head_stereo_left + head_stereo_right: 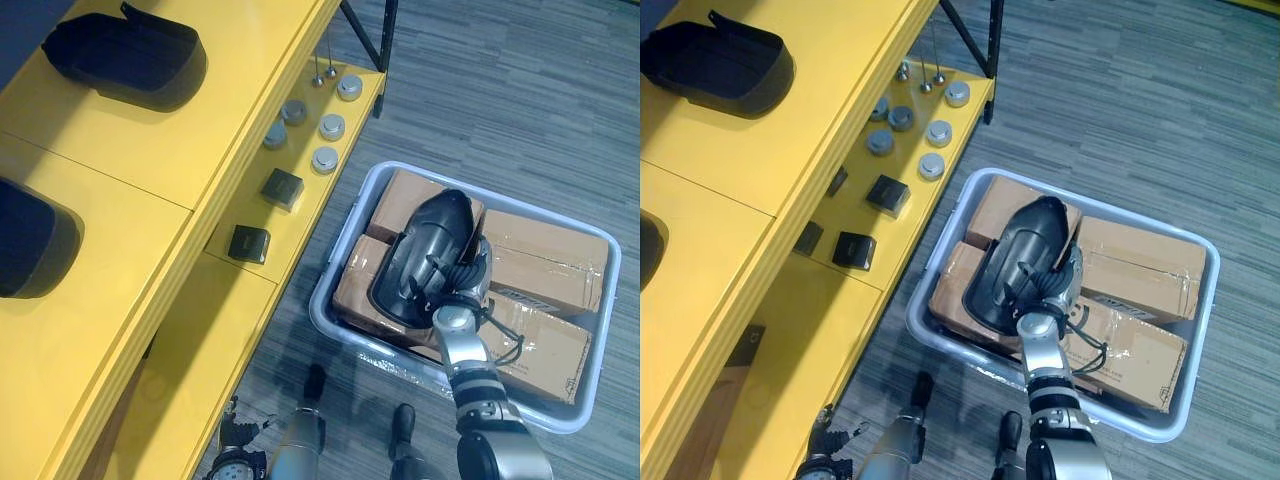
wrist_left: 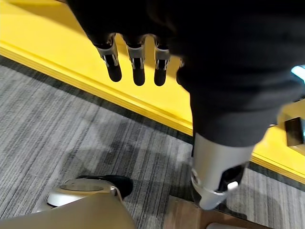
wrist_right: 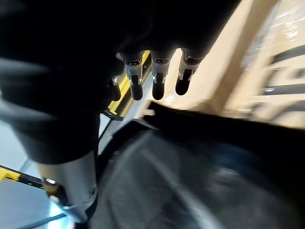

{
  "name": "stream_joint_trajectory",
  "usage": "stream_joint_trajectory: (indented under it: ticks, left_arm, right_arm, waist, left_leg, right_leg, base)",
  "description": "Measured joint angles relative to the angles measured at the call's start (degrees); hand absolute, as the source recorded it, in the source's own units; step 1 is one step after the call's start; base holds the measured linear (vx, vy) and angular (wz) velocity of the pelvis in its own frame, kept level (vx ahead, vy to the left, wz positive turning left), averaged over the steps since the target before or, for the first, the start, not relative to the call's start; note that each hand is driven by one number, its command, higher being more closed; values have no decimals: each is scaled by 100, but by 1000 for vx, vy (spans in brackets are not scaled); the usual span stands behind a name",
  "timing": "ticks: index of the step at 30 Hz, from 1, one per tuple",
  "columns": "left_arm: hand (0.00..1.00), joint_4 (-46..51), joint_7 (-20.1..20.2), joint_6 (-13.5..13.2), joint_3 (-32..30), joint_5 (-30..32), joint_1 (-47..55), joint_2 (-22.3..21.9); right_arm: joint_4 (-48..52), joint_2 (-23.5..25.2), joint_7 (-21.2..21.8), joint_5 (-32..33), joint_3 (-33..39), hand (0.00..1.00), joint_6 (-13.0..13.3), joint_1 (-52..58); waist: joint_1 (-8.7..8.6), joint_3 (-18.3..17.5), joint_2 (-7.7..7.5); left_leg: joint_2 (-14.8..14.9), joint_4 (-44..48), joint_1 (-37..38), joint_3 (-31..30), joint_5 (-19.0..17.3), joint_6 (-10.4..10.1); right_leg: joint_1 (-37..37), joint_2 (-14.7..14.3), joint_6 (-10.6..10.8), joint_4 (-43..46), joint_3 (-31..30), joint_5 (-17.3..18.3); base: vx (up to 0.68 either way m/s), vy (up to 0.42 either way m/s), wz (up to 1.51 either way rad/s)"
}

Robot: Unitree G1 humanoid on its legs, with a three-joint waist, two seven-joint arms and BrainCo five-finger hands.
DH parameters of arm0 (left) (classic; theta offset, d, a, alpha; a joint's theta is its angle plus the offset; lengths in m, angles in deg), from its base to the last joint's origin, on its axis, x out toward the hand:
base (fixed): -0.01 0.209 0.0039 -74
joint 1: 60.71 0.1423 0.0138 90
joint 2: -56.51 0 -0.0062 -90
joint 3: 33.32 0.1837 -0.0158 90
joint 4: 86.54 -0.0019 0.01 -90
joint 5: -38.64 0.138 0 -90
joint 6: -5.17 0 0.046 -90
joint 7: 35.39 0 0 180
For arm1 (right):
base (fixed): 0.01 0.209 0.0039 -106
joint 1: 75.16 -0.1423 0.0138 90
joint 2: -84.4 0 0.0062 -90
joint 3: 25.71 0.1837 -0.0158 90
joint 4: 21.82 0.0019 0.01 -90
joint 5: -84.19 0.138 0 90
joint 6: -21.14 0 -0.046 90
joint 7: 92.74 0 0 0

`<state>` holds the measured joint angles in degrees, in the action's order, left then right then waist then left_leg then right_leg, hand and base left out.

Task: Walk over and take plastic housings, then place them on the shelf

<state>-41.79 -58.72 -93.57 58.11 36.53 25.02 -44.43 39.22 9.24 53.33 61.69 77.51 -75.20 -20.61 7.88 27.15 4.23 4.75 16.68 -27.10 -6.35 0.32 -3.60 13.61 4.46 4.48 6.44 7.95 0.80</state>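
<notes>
A black plastic housing (image 1: 420, 260) lies open side up across cardboard boxes (image 1: 545, 260) in a grey bin (image 1: 335, 320) on the floor. My right hand (image 1: 468, 272) reaches down to the housing's right edge. In the right wrist view its fingers (image 3: 159, 78) are straight just over the housing's rim (image 3: 200, 124), with the thumb apart on the other side. Two more black housings (image 1: 125, 55) (image 1: 30, 240) rest on the yellow shelf top (image 1: 130, 160). My left hand (image 2: 138, 62) hangs open beside the shelf's edge, above the carpet.
The lower yellow shelf (image 1: 310, 205) carries several grey round weights (image 1: 325, 158) and four small black boxes (image 1: 282, 187) (image 1: 249, 243). A black frame leg (image 1: 385, 50) stands behind the shelf. Grey carpet (image 1: 520, 100) lies open around the bin.
</notes>
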Motion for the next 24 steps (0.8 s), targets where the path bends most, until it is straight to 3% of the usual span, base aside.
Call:
stream_joint_trajectory:
  ticks: [2,3,7,12,19,24]
  left_arm:
    - [0,0,-26,0,-5,-2,-22,4]
    - [0,-1,-38,0,-8,-2,-32,5]
    - [0,-33,-138,-7,0,-14,-60,9]
    - [0,-96,-141,-4,8,-112,-135,8]
    - [0,-214,-117,3,14,-124,-229,39]
    - [0,-132,-41,37,-13,-356,-173,44]
  right_arm:
    - [163,185,-60,-168,-43,0,-42,311]
    - [163,221,-73,-212,-44,100,-51,374]
    - [164,401,-210,-288,-105,100,-78,660]
    - [-412,242,-221,-47,175,100,5,351]
    - [-2411,-766,135,924,685,100,101,-1088]
    - [-2286,-1055,555,881,206,100,53,-1173]
  waist:
    - [-35,19,-33]
    - [-46,24,-40]
    - [-79,47,-82]
    - [-81,52,-128]
    - [-5,50,-138]
    - [6,55,-146]
  left_leg:
    - [33,9,-60,3,1,-2]
    - [39,13,-72,3,2,-3]
    - [46,10,-65,1,-10,-20]
    - [48,-39,-48,-13,7,-35]
    - [20,-351,41,-155,239,-63]
    - [50,-434,165,-151,285,-70]
  right_leg:
    - [67,-32,-7,1,-31,-5]
    - [75,-40,-9,1,-31,-6]
    - [75,-66,-10,-8,-57,-7]
    - [71,-84,-11,-11,-57,-7]
    - [40,-85,-11,-23,53,-6]
    - [-44,-88,-13,-20,48,-7]
  base:
    - [22,-18,-8]
    - [36,-17,-2]
    - [47,-9,-2]
    - [7,-1,0]
    - [6,-11,11]
    - [8,-4,1]
